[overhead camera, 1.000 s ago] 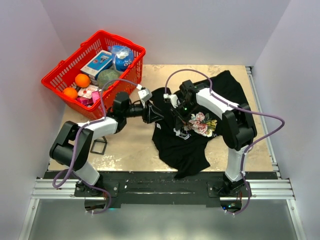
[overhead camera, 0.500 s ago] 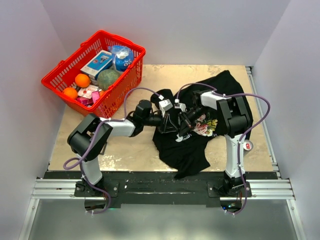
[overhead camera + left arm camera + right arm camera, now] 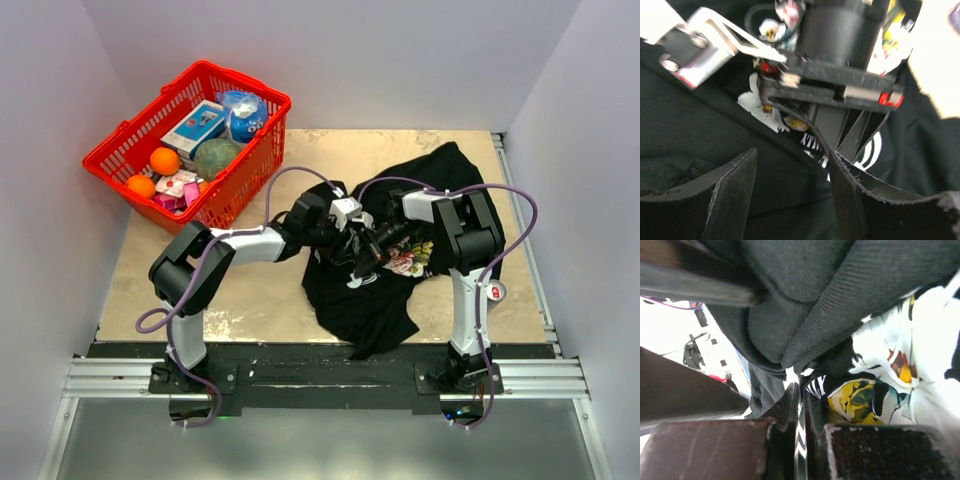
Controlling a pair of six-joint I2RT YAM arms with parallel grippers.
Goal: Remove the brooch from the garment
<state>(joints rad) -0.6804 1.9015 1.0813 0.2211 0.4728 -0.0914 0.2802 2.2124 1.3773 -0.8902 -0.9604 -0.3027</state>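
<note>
The garment, a black T-shirt with a floral print, lies crumpled on the right half of the table. My right gripper is shut on a raised fold of it beside the print; in the right wrist view a strip of printed cloth sits between the closed jaws. My left gripper hovers just left of it, open, its fingers spread over bare black cloth and nothing between them. The right gripper fills the left wrist view straight ahead. The brooch is hidden in every view.
A red basket with oranges, boxes and a blue-and-white round container stands at the back left. A small black square frame lies on the table near the left arm. Walls close in on both sides.
My left arm has reached rightward across the table onto the shirt, ending close against the right gripper. The right gripper has shifted slightly toward the near side, still pinching the fold.
</note>
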